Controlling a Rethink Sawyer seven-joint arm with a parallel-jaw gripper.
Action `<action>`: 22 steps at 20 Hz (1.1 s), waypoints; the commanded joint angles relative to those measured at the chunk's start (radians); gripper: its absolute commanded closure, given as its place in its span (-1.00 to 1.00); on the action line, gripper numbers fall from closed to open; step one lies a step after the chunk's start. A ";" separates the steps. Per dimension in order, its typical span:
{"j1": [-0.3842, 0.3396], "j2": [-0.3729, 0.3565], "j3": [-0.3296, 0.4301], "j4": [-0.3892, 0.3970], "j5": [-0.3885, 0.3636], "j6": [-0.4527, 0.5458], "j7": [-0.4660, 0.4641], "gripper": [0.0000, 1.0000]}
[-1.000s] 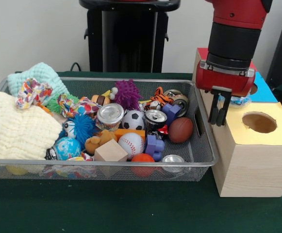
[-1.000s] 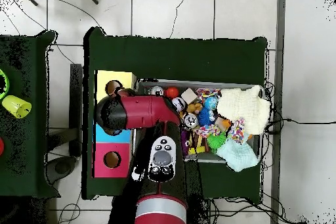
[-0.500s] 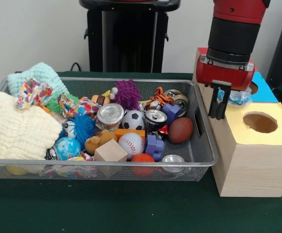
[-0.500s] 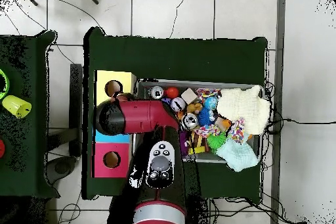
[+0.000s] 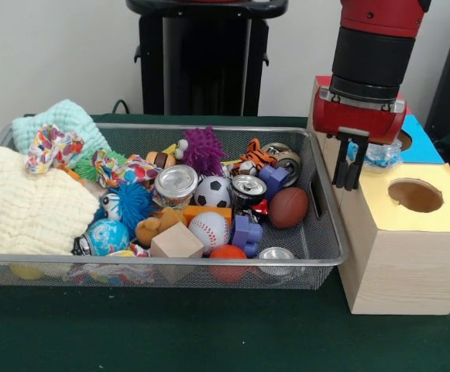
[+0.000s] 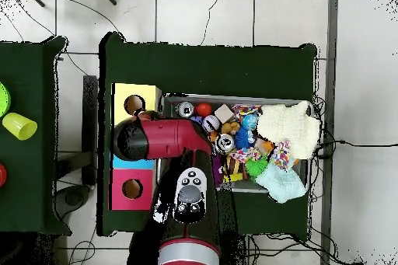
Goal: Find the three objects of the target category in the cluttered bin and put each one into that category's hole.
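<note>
Above the row of wooden boxes, to the right of the bin (image 5: 317,232) in the front view, the claw (image 5: 349,184) hangs from the red and black arm (image 5: 368,62). Its two dark fingers (image 5: 339,164) stand close together, with a blue-and-white strip visible in the narrow gap between them; whether they clamp anything there cannot be told. A clear plastic bottle (image 5: 383,153) with a blue-and-white label lies just behind the claw, on the box top between the yellow-topped box (image 5: 387,209) and the blue-topped box (image 5: 420,147). The hole (image 5: 403,141) of the blue-topped box shows only as a dark sliver beside the red wrist housing.

Contents of the bin, listed from the claw side inward:
- a small brown football (image 5: 288,207) against the right-hand wall;
- two upright metal cans (image 5: 249,190) (image 5: 176,184), with a soccer ball (image 5: 212,191) between them;
- a baseball (image 5: 209,229), a wooden block (image 5: 176,242) and an orange ball (image 5: 228,253) toward the front rim;
- a purple spiky ball (image 5: 204,149) toward the rear rim;
- a cream cloth (image 5: 23,208) and a patterned rag (image 5: 53,147) at the end farthest from the claw.

No other clear bottle can be made out among the bin contents.

From overhead, the arm (image 6: 159,137) crosses the box row on the green counter (image 6: 210,64), covering most of the blue-topped box (image 6: 132,162); the yellow-topped box (image 6: 148,95) and the red-topped box (image 6: 120,193) lie uncovered on either side of it.
</note>
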 commanded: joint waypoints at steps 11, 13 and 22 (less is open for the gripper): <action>0.012 -0.030 0.081 0.124 -0.030 0.017 0.050 1.00; 0.019 -0.049 0.069 0.127 -0.026 0.036 0.056 1.00; 0.052 -0.090 0.040 0.138 -0.012 0.075 0.081 1.00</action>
